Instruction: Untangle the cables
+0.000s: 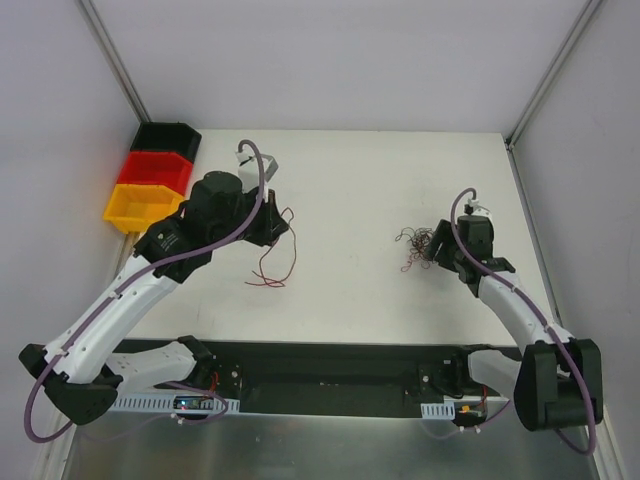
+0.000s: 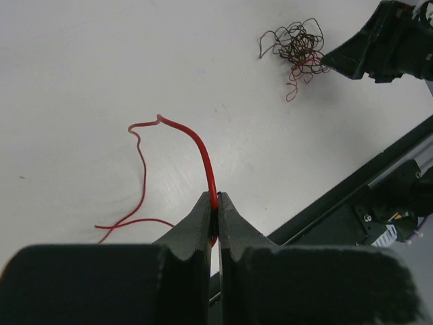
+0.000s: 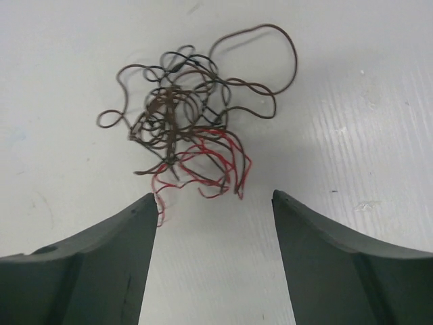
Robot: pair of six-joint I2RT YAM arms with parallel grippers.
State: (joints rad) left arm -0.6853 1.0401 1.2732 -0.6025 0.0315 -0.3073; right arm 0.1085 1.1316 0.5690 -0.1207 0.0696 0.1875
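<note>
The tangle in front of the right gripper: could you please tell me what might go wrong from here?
1. The right gripper stands open just short of the tangle. Closing there may pinch several brown, black and red strands at once and tighten the knot.
2. The left gripper is shut on one thin red wire at its very tips, so a pull could let it slip out.

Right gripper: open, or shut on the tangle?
Open. The right gripper has its fingers wide apart with bare table between them; the cable tangle lies ahead of the tips, ungripped.
</note>
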